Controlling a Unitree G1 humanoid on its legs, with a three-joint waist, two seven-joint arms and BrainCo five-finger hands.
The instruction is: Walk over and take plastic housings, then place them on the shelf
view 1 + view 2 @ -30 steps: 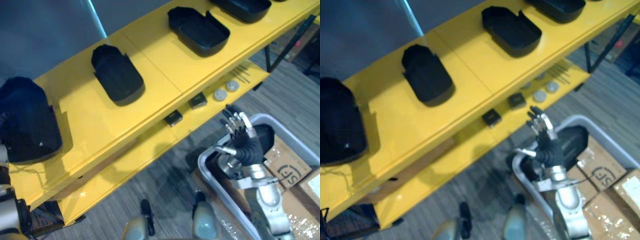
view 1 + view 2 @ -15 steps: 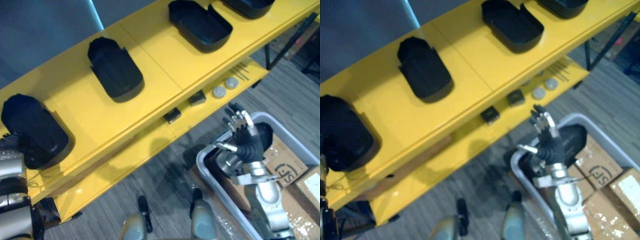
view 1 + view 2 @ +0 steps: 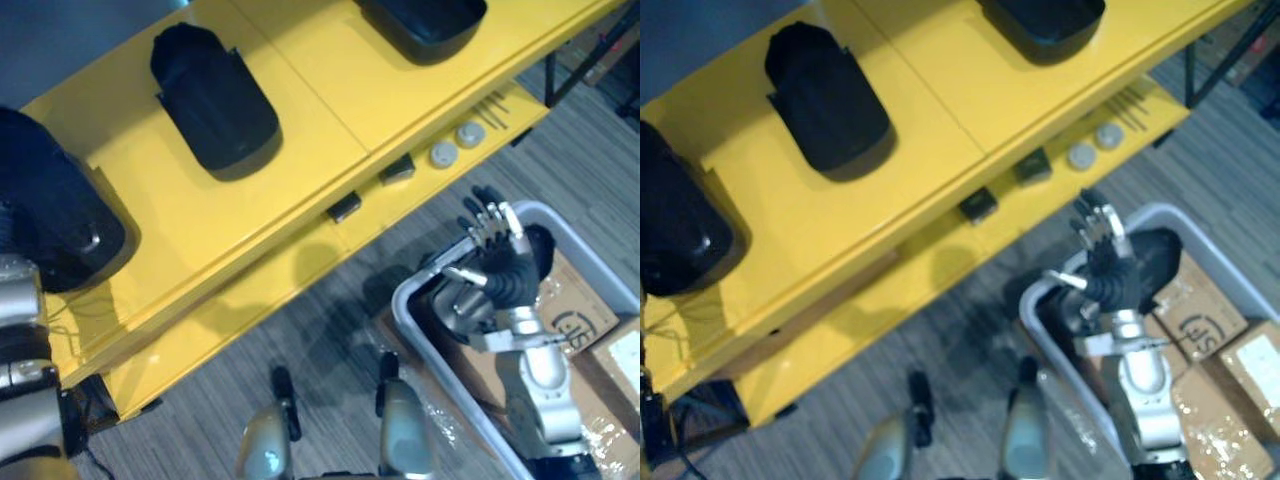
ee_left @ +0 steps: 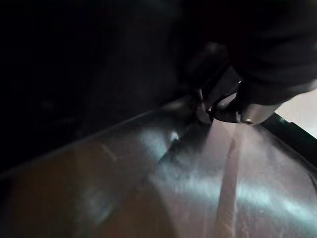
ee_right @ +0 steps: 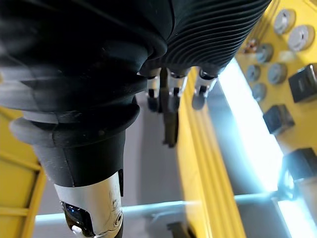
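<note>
- Yellow shelf (image 3: 310, 120): two levels, running from near left to far right.
- Top level, three black plastic housings, well apart from one another:
  - leftmost housing (image 3: 55, 215), open side up, at the left end of the level, its left part cut by the view's edge. The left arm comes up from the near left just beside it.
  - middle housing (image 3: 215, 105), open side up, to the right of the first.
  - far-right housing (image 3: 425, 20), open side up, partly cut by the far edge of the view.
- Lower level (image 3: 250, 300): two small black blocks (image 3: 343, 207), two grey discs (image 3: 441, 153) to their right, and a few thin rods (image 3: 490, 105) further right.
- Left hand (image 4: 247, 106): in its wrist view, pressed close against a dark glossy surface. Whether its fingers grasp anything cannot be told.
- Right hand (image 3: 500, 265): released, fingers straight and pointing towards the shelf, thumb out to the side, holding nothing. It hangs over the grey bin (image 3: 420, 300), near the lower level's front edge.
- Grey bin: stands on the floor to the near right of the shelf. Inside lies another housing in the bin (image 3: 543, 250), dark and partly hidden behind the right hand.
- Cardboard boxes (image 3: 575, 325): inside the bin.
</note>
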